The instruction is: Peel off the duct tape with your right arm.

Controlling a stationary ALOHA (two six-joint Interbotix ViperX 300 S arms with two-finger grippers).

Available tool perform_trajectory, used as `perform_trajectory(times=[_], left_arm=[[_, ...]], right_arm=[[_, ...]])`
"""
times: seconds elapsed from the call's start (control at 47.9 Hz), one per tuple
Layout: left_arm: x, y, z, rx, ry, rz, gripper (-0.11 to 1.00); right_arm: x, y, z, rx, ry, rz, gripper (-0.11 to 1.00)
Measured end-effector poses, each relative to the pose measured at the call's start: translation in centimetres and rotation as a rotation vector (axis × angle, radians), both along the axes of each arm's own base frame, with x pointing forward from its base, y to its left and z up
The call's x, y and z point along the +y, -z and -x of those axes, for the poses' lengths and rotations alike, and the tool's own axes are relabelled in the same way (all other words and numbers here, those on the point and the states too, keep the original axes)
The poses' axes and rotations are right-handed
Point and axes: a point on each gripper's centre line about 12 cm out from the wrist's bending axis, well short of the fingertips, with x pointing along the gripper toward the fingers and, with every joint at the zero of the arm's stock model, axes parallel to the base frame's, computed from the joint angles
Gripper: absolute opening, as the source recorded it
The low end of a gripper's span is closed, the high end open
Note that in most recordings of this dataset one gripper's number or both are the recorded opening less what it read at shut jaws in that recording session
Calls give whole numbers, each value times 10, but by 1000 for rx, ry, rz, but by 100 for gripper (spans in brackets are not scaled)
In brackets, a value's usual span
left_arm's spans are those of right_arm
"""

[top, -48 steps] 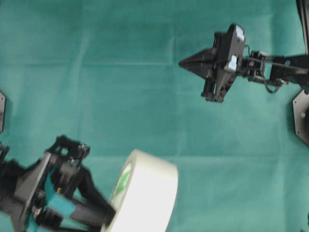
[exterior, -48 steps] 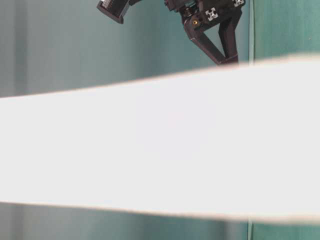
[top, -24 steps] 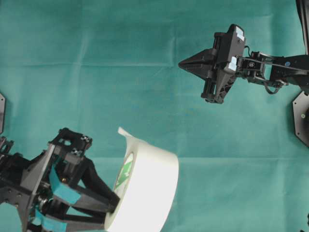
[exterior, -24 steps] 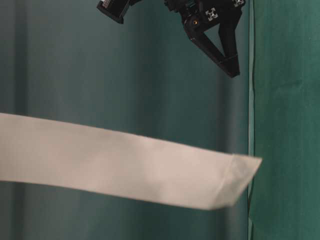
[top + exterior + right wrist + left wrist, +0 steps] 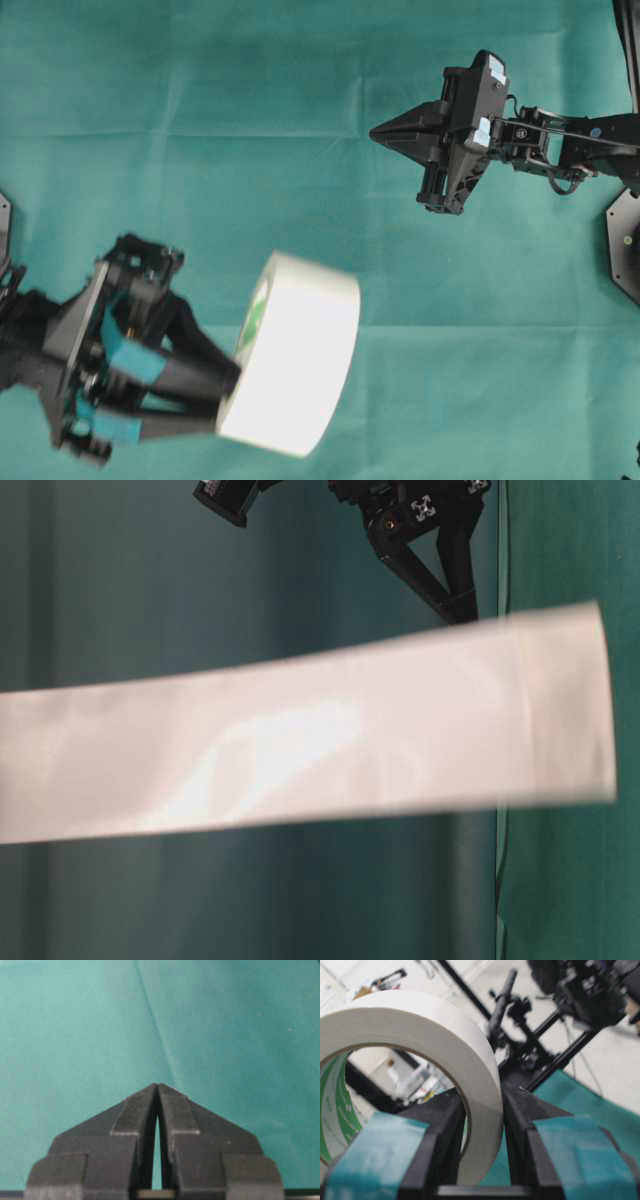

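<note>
left gripper (image 5: 228, 385): jaws clamped on wall of tape (image 5: 292, 365), one finger inside the core, roll held off the cloth (image 5: 250, 150), lower left | right gripper (image 5: 375, 131): jaws closed, tips touching, holding nothing, upper right, well apart from tape

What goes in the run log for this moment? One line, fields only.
left gripper: shut on duct tape, held off cloth | right gripper: shut, empty, apart from roll | peel: not begun

left gripper (image 5: 228, 385) clamped on a roll, right gripper (image 5: 374, 131) closed, raised.
</note>
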Motion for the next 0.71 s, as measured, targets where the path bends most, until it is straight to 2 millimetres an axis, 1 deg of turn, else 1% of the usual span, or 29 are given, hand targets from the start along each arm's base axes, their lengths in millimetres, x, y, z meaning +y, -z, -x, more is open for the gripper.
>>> perform_trajectory(times=[0.083,0.209,0.501,0.626,0.709], left_arm=[[13,4,-3,6,-37,7,20],[37,18,-6,33,-103,35,20],[87,37,-10,106,-246,145,20],[103,44,-9,162,-293,189,20],[108,50,-9,218,-314,210,20]], right_arm=[[0,-4,0,-10,0,3,-10],[1,-11,1,-31,-4,9,-10],[5,-14,8,-41,-10,12,-10],[6,-17,9,-49,-12,14,-10],[6,-19,10,-56,-12,16,-10]])
